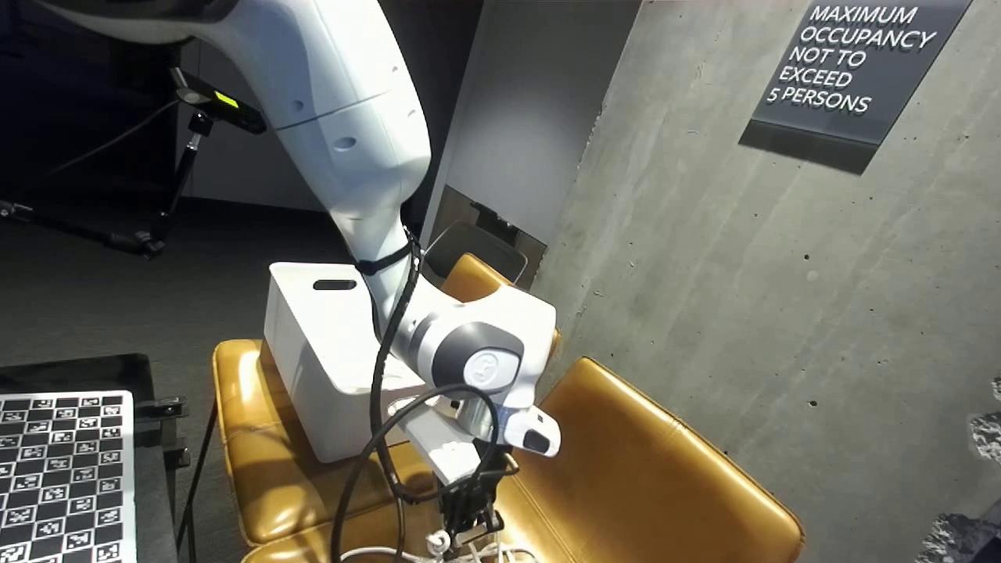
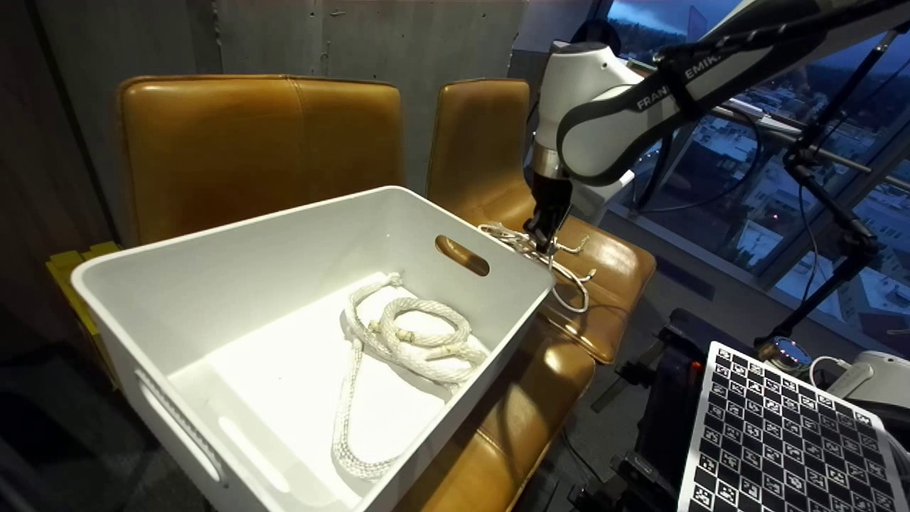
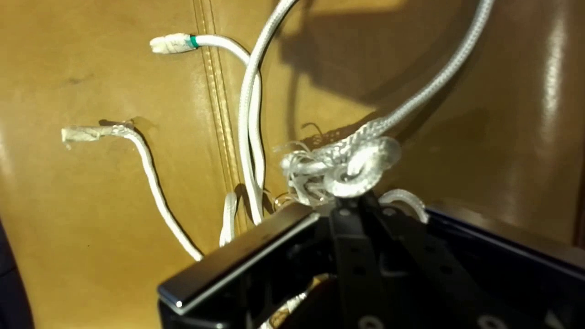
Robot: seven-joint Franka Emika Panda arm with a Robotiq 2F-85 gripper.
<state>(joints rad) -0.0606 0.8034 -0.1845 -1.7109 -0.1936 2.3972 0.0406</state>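
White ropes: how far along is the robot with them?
Apparently done: coiled rope lies inside the bin. In hand: the tool seems closed on a frayed cord end above the chair. Probably left: loose cords on that chair, outside the bin.

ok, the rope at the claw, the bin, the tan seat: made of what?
White rope: likely synthetic fibre, slight sheen; braided sheath, loose frayed strands.
Bin: probably moulded plastic, smooth and pale; rounded rim, oval handle slot.
Seat: leather or imitation, semi-gloss; stitched seam, soft highlights. The look can't settle which.
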